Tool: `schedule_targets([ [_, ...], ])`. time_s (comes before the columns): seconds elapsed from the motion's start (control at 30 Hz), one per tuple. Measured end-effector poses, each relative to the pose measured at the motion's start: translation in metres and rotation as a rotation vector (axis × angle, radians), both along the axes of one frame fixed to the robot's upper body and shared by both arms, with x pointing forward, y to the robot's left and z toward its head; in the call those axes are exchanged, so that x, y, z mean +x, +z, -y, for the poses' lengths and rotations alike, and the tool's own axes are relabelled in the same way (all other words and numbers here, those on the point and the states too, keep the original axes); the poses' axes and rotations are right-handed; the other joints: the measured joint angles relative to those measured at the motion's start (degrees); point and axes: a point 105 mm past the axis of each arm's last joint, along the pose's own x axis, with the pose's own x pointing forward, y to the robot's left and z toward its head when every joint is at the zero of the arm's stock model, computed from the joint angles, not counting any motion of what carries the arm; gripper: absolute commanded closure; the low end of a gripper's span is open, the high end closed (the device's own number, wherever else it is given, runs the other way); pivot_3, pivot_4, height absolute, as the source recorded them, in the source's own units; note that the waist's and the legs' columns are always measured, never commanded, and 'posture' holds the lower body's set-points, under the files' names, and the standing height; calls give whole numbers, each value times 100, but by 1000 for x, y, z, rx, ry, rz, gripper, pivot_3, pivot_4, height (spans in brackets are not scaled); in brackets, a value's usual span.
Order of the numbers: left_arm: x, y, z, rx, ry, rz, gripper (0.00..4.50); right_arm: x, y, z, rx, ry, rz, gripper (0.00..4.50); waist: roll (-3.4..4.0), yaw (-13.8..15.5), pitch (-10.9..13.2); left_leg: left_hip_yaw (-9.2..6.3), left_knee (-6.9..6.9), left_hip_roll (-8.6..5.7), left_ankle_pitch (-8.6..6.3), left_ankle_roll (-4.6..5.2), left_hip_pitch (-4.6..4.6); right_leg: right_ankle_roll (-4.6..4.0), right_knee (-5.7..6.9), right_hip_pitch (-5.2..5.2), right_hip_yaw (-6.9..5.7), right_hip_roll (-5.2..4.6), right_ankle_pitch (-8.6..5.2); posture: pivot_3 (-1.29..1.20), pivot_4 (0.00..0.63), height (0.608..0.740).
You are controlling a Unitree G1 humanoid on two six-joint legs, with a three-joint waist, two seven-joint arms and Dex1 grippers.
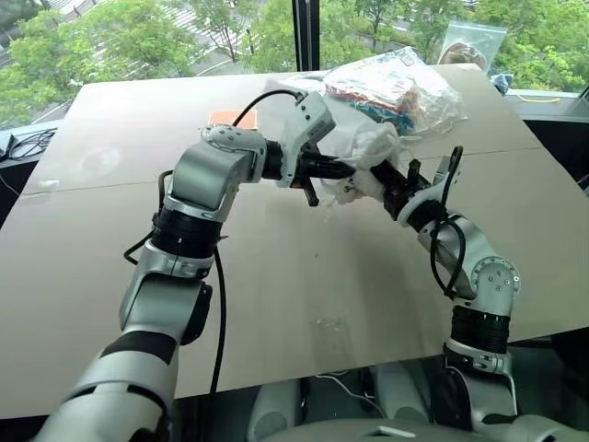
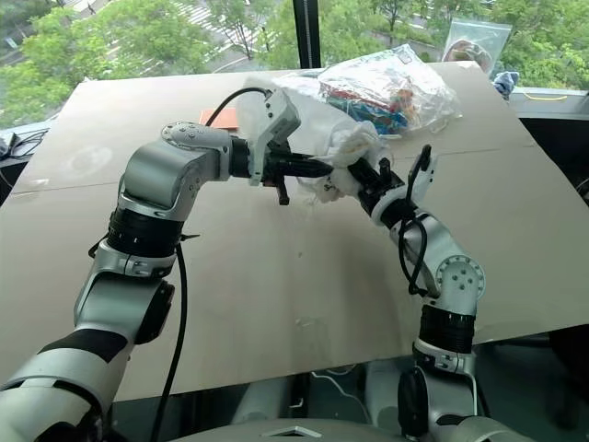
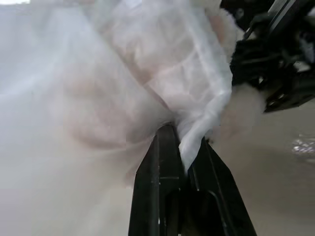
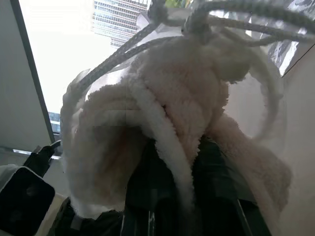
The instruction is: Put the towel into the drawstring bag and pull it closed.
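Behind the pale beige counter (image 1: pixel 276 295), windows show green trees. No legible writing is visible. My left gripper (image 3: pixel 183 162) has its jaws clamped on the thin white semi-translucent drawstring bag (image 3: pixel 147 73); my right gripper (image 4: pixel 172 162) has its jaws pinched on the off-white terry towel (image 4: pixel 167 108). Both are held above the counter, in front of a clear plastic bag of colourful items (image 1: pixel 391 87).

The towel (image 4: pixel 167 118) is off-white and fluffy, and the drawstring bag (image 3: pixel 123 88) is thin, milky white and half see-through, with pale grey-white cords (image 4: pixel 231 12). The table (image 1: pixel 276 295) is plain light tan, with a small orange patch (image 1: pixel 224 118) toward its far edge. Near the far right corner a clear plastic bag (image 1: pixel 396 87) shows red, blue, yellow and white contents, and both grippers' fingers (image 3: pixel 157 196) are black.
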Motion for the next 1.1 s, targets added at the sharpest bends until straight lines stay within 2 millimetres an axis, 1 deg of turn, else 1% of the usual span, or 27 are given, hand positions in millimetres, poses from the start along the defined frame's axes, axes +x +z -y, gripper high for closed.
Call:
schedule_targets([
  [0.07,-8,3,7,-23,-33,-30,4500,2,-8,-11,-90,19,24,4469,0,-28,0,5,0,-4,0,0,2,0,0,0,7,-1,0,0,150,740],
  [0.1,-10,3,7,-26,-35,-39,4500,2,-12,-15,-133,29,38,4469,0,-34,0,5,0,-4,0,0,3,0,1,0,8,-1,0,0,150,740],
  [0.2,-12,-4,4,-19,-22,-77,4500,1,-17,-17,-281,44,130,4469,1,-32,1,4,0,-5,0,0,3,0,1,-1,7,-1,0,0,150,740],
  [0.23,-10,-4,2,-19,-3,-73,4500,-5,-22,-23,-365,96,177,4469,1,-31,1,2,0,-5,0,0,2,0,0,-1,5,0,0,0,150,740],
  [0.27,-9,-4,1,-16,5,-63,4500,-16,-29,-36,-421,178,210,4469,1,-30,1,3,0,-4,0,0,2,0,-1,-2,5,0,0,0,150,740],
  [0.33,-9,-3,0,-10,7,-44,4500,-26,-39,-48,-452,257,227,4469,1,-33,1,4,-1,-4,0,0,3,0,0,-2,7,1,0,0,150,740],
  [0.37,-9,-4,-2,-3,7,-35,4500,-29,-42,-50,-456,278,230,4469,1,-31,1,3,-1,-4,0,0,3,0,0,-2,7,1,0,0,150,740],
  [0.43,-8,-8,-8,8,15,-22,4500,-33,-41,-49,-453,299,250,4469,1,-23,1,4,-1,-3,0,0,3,0,0,-2,7,-1,0,0,150,740],
  [0.5,-6,-14,-14,30,29,-12,4500,-35,-41,-44,-486,308,284,4469,0,-14,0,5,0,-3,0,0,3,0,-1,-1,7,-3,0,0,150,740],
  [0.57,-5,-15,-16,38,36,-2,4500,-34,-44,-41,-525,316,301,4469,0,9,1,3,1,-4,0,0,2,0,-2,-1,5,-3,0,0,150,740],
  [0.67,-5,-15,-18,45,36,12,4500,-40,-46,-47,-542,366,347,4469,0,7,1,3,0,-7,0,0,2,0,-2,-1,5,-1,0,0,150,740],
  [0.73,-4,-18,-22,59,41,15,4500,-41,-46,-49,-538,377,360,4469,0,-9,1,4,-1,-6,0,0,3,0,-1,-2,6,0,0,0,150,740],
  [0.83,-5,-18,-28,69,43,9,4500,-26,-53,-40,-527,308,295,4469,0,-6,0,4,0,-6,0,0,3,0,2,-2,5,0,0,0,150,740],
  [0.9,-6,-17,-31,75,35,4,4500,-14,-56,-26,-522,235,254,4469,0,0,0,4,0,-6,0,0,3,0,1,-2,6,-2,0,0,150,740],
  [0.97,-3,-16,-38,89,44,27,4500,-2,-54,-9,-517,146,223,4469,0,18,1,4,0,-6,0,0,2,0,-1,-2,6,-3,0,0,150,740],
  [1.03,3,-19,-46,114,69,38,4500,2,-54,2,-564,108,217,4469,0,18,0,4,-1,-9,0,0,2,0,-2,-1,5,-2,0,0,150,740],
  [1.1,11,-27,-55,172,95,59,4500,5,-62,13,-658,77,191,4469,0,13,0,5,-2,-10,0,0,2,0,-3,-2,5,-2,0,0,150,740],
])
